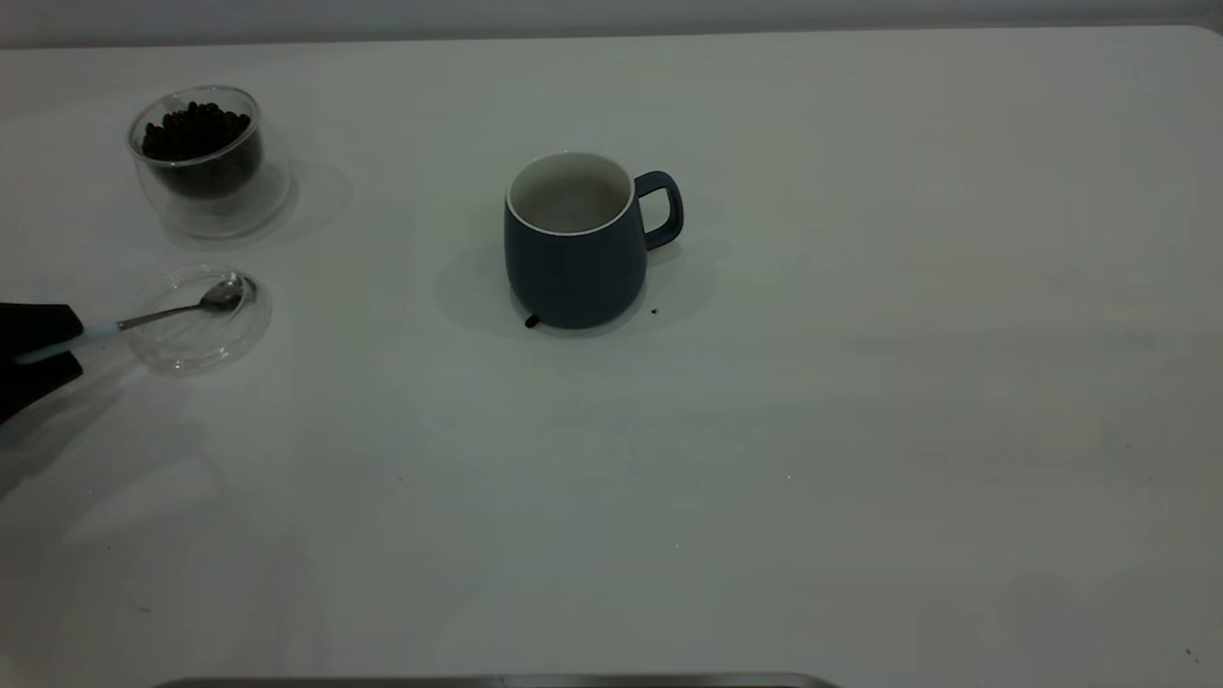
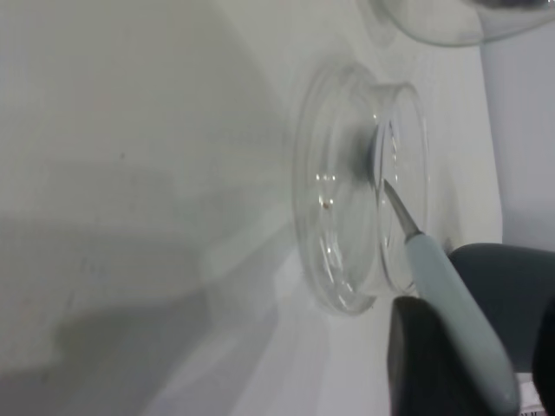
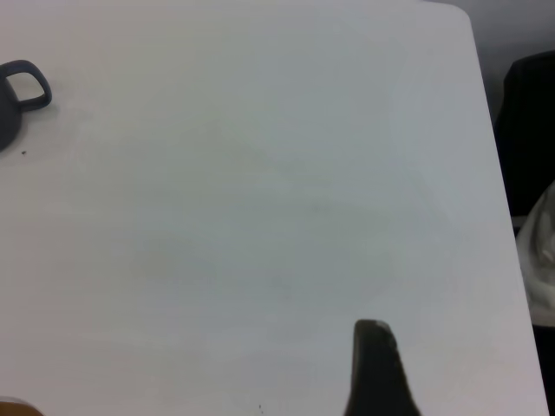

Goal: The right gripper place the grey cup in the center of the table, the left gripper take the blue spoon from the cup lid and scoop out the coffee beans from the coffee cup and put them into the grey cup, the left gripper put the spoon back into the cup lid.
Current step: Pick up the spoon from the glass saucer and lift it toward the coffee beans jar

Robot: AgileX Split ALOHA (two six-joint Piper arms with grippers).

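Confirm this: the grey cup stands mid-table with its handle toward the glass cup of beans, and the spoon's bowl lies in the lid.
One detail is wrong: the exterior view shows the grey cup mid-table with its handle pointing away from the coffee cup, toward the right arm's side. The blue spoon does lie with its bowl in the cup lid.

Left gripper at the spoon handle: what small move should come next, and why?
Probably close the left gripper on the blue spoon. The left gripper is at its handle, the spoon bowl rests empty in the lid, the grey cup already stands mid-table and shows no beans inside. The right gripper hangs aside.
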